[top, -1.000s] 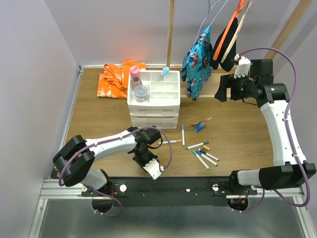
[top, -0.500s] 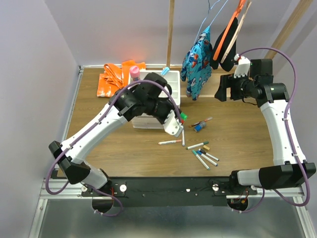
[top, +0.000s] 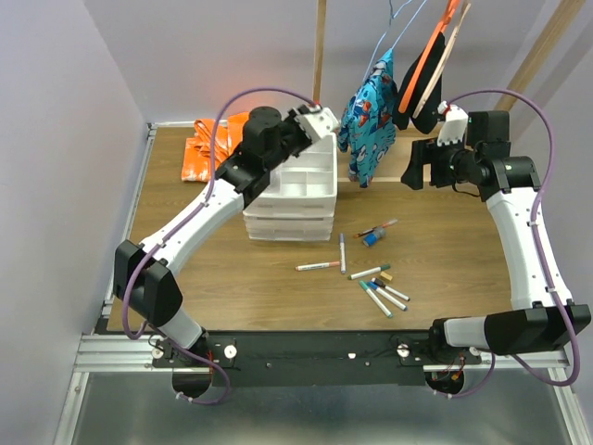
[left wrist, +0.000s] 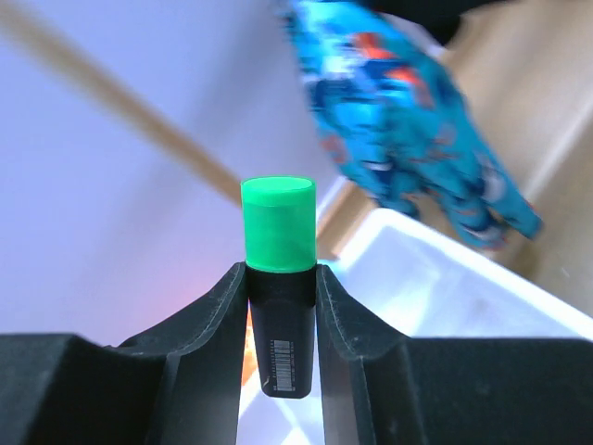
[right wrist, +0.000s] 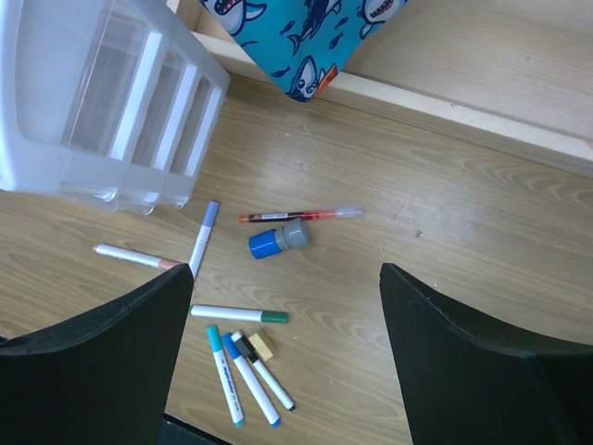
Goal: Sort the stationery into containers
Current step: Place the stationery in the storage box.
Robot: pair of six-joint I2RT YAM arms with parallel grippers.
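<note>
My left gripper is shut on a green-black highlighter, its green cap pointing away from the wrist. In the top view the left gripper hangs above the back right of the white drawer unit, whose tray lies below the fingers. Thin markers, a blue highlighter and a tan block lie loose on the table. My right gripper is held high and open above them, with nothing between its fingers.
An orange cloth lies at the back left. Hanging clothes, one blue and patterned, dangle just right of the drawer unit. A red pen lies by the blue highlighter. A wooden ledge runs along the back right.
My left arm has risen from the table's front and swung back over the drawer unit's top tray, carrying the green-black highlighter. The right arm has not moved.
</note>
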